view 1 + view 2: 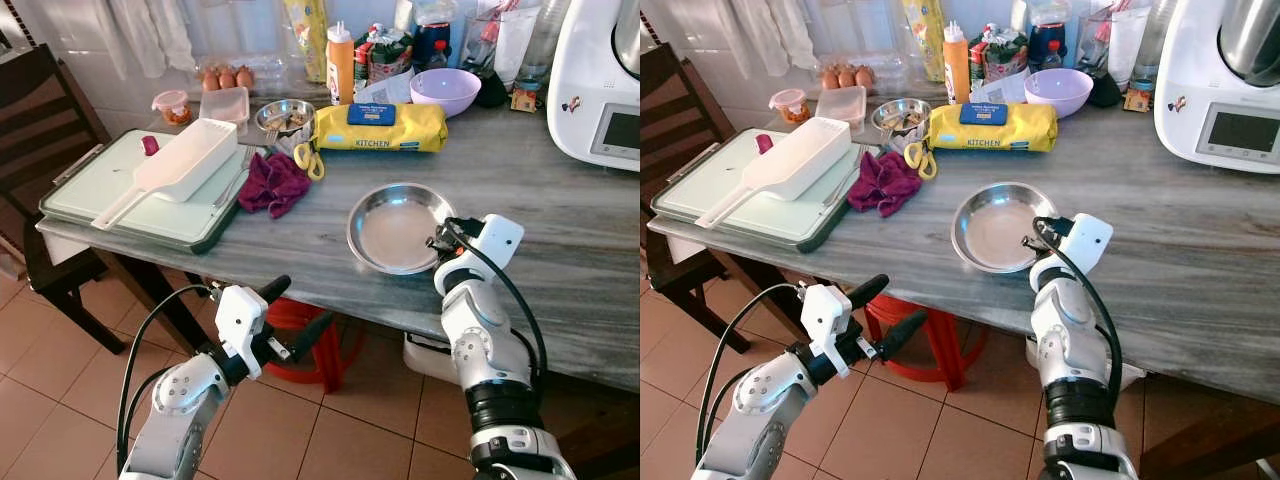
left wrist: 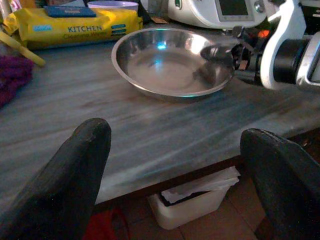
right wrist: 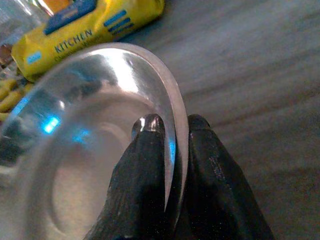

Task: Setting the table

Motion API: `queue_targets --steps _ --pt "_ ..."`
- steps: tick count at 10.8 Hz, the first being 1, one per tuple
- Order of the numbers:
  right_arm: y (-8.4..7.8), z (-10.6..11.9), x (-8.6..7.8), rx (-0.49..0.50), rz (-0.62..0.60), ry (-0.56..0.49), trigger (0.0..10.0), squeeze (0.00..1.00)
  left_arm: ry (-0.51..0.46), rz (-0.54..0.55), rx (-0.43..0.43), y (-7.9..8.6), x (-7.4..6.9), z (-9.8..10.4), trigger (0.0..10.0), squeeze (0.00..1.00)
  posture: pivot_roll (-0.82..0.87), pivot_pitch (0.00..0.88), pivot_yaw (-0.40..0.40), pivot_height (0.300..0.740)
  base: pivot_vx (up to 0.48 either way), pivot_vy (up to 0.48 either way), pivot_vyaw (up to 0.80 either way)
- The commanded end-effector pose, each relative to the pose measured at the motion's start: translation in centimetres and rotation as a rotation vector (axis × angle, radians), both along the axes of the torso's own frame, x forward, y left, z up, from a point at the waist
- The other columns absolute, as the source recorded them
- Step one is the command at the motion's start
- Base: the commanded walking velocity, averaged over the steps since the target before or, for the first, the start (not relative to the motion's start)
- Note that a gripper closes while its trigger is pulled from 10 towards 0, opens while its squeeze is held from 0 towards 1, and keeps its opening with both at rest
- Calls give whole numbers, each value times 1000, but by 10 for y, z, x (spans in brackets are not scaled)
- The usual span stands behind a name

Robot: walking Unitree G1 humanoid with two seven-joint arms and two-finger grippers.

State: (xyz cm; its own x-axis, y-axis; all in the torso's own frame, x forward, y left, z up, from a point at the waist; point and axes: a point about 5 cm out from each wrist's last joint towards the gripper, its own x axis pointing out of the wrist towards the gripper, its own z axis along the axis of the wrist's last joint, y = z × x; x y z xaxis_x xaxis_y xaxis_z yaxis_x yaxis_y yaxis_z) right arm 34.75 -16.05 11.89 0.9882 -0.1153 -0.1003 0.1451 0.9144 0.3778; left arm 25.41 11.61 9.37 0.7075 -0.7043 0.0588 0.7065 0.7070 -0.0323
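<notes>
A shiny steel plate (image 1: 397, 228) rests on the grey marble table (image 1: 560, 260), near its front edge. My right gripper (image 1: 437, 243) is shut on the plate's right rim; in the right wrist view one black finger (image 3: 145, 165) lies inside the rim and the other outside the plate (image 3: 90, 150). My left gripper (image 1: 296, 312) hangs open in front of the table edge, over the tiled floor. Its two fingertips (image 2: 75, 170) frame the plate (image 2: 170, 62) from the front, well apart from it.
A yellow pack of kitchen wipes (image 1: 380, 127), a purple cloth (image 1: 273, 183), yellow scissors (image 1: 308, 160) and a green tray with a white scoop (image 1: 180, 165) lie to the left. A purple bowl (image 1: 445, 90) and a white appliance (image 1: 600, 80) stand behind. A red stool (image 1: 310, 345) is under the table.
</notes>
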Motion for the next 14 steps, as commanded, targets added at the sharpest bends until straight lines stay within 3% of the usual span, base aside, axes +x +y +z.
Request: queue_targets --steps 1,2,3,8,10,12,14 --pt "4 2 3 0 0 2 10000 0 -7 7 19 3 0 2 10000 0 -30 89 115 740 0 0 0" --pt "5 0 4 -7 1 7 10000 0 -7 10 21 3 0 2 10000 0 -27 88 117 740 0 0 0" --pt "6 -2 4 2 8 13 10000 1000 -8 12 22 4 0 2 10000 0 -25 88 118 740 0 0 0" --pt "5 1 5 -7 -8 -9 10000 1000 -11 10 28 5 1 3 10000 0 -26 87 125 740 0 0 0" --pt "4 25 7 -77 -29 -133 10000 1000 -11 19 30 7 3 3 10000 0 -20 88 129 740 0 0 0" --pt "19 53 6 -164 11 -273 10000 1000 -13 26 36 9 4 3 10000 0 -16 84 132 740 0 0 0" --pt "53 70 0 -234 171 -390 10000 1000 -16 25 39 9 5 4 10000 0 -16 78 138 740 0 0 0"
